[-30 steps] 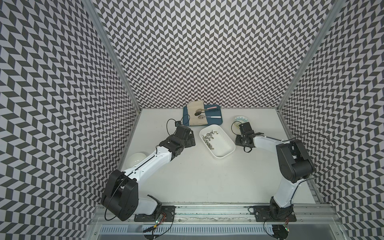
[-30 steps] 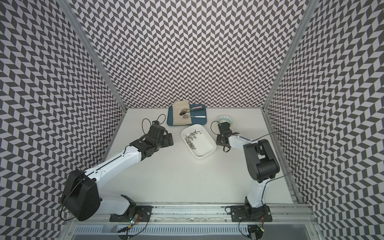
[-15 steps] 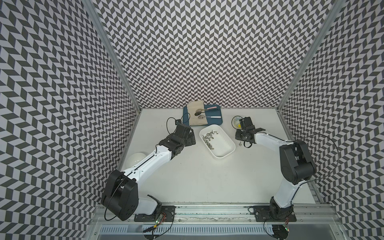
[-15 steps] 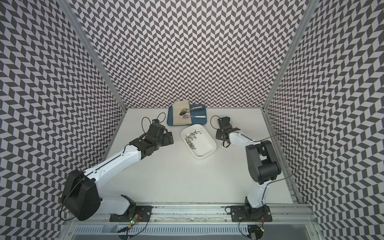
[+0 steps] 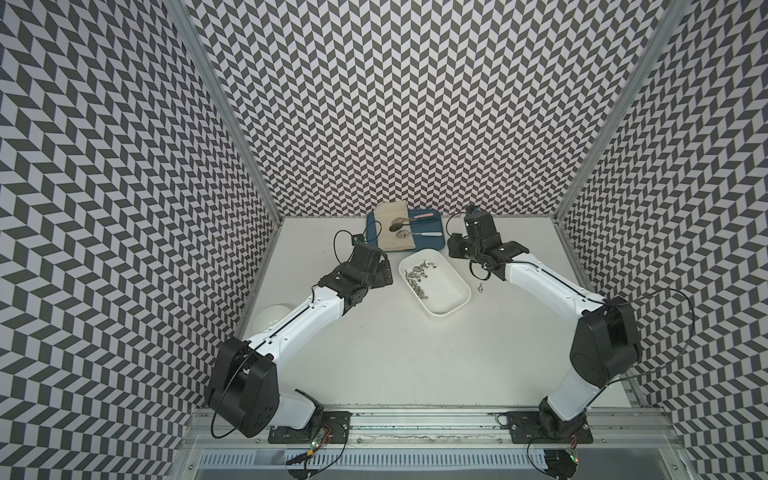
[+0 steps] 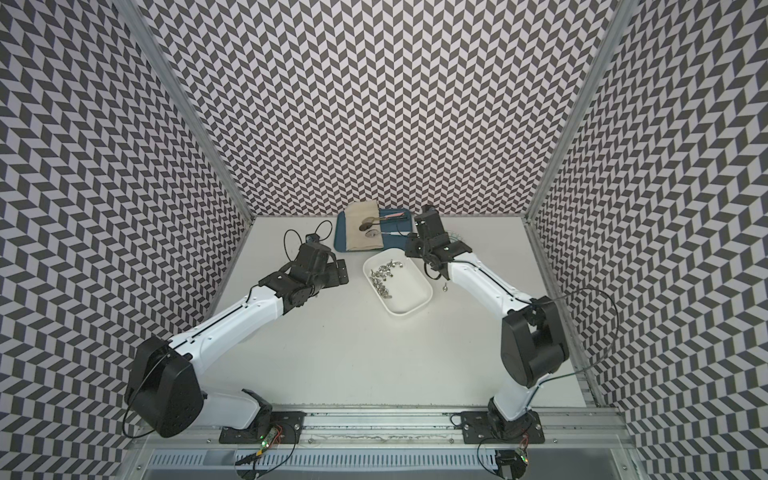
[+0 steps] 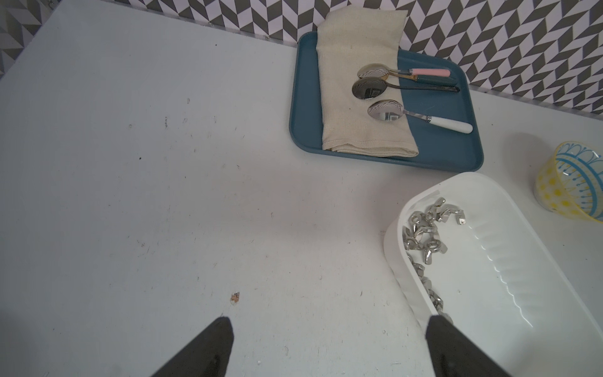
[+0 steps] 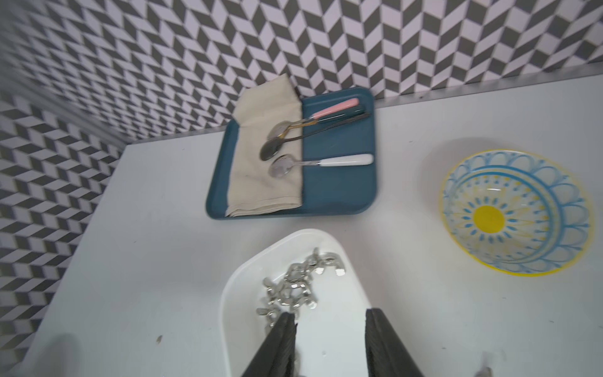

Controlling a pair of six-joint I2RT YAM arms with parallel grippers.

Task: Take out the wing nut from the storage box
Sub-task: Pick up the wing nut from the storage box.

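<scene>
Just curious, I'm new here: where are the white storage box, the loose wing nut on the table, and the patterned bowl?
storage box (image 5: 444,293): in a top view, bare white floor.
wing nut (image 5: 480,286): in a top view, its metal body.
patterned bowl (image 8: 488,219): right wrist view, yellow centre.

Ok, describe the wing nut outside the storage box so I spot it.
Find the white storage box on the table. Beside its long side nearest the right arm lies one silver wing nut. Unlike the boxed nuts, it sits alone outside.
</scene>
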